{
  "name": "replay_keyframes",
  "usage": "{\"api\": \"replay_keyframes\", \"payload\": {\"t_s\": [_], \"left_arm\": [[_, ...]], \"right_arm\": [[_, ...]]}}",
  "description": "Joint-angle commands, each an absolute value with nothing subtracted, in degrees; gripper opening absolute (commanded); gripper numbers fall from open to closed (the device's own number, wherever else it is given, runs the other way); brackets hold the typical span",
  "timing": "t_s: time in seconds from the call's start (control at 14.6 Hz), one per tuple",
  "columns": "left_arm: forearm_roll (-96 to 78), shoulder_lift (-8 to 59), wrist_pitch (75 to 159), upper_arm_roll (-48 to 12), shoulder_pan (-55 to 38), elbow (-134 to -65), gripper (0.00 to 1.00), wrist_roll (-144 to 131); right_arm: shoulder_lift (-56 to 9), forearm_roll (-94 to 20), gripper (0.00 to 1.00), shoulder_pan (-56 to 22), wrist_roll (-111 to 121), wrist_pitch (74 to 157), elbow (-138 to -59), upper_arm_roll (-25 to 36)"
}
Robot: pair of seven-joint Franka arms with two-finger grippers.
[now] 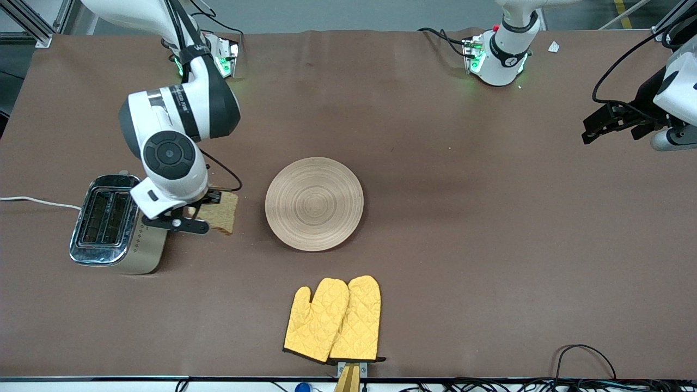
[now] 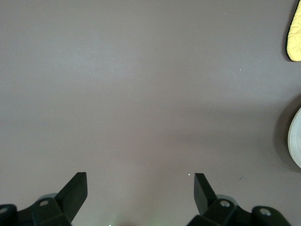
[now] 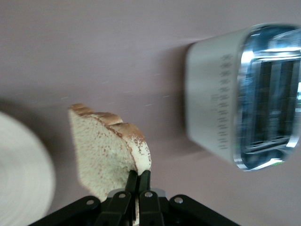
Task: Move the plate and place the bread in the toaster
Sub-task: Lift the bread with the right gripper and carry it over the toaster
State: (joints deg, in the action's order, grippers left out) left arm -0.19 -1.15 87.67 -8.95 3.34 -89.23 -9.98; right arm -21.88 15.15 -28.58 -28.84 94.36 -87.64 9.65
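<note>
The bread [image 1: 224, 213] is a brown speckled slice pinched by one edge in my right gripper [image 1: 211, 197], held well above the table between the toaster and the plate. In the right wrist view my right gripper [image 3: 138, 177] is shut on the bread [image 3: 106, 148], with the toaster [image 3: 249, 94] beside it. The cream toaster [image 1: 111, 224] stands toward the right arm's end, its chrome slots facing up and empty. The wooden plate [image 1: 314, 203] lies at mid-table with nothing on it. My left gripper [image 1: 594, 128] waits open over the left arm's end, and the left wrist view [image 2: 138, 178] shows it empty.
A pair of yellow oven mitts [image 1: 335, 318] lies nearer the front camera than the plate. The toaster's white cord [image 1: 38, 202] runs off the table's end. The left wrist view shows a mitt's edge [image 2: 295, 33] and the plate's rim [image 2: 296, 141].
</note>
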Motion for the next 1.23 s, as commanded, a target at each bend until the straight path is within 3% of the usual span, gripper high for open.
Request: {"api": "replay_keyframes", "payload": {"t_s": [0.0, 0.55, 1.16], "left_arm": [[1.0, -1.5, 87.7, -8.7, 3.1, -89.1, 1.0, -9.0], [1.0, -0.8, 87.8, -8.7, 3.2, -88.1, 1.0, -8.2], [0.9, 0.3, 87.7, -8.6, 3.3, -86.0, 1.0, -8.3]], "right_arm": [[-22.6, 23.7, 0.0, -26.1, -29.9, 91.2, -86.8, 9.2], [-22.0, 32.6, 0.0, -19.6, -23.0, 85.9, -85.1, 9.2], [-22.2, 37.0, 0.0, -16.3, -17.6, 86.1, -83.8, 9.4]]}}
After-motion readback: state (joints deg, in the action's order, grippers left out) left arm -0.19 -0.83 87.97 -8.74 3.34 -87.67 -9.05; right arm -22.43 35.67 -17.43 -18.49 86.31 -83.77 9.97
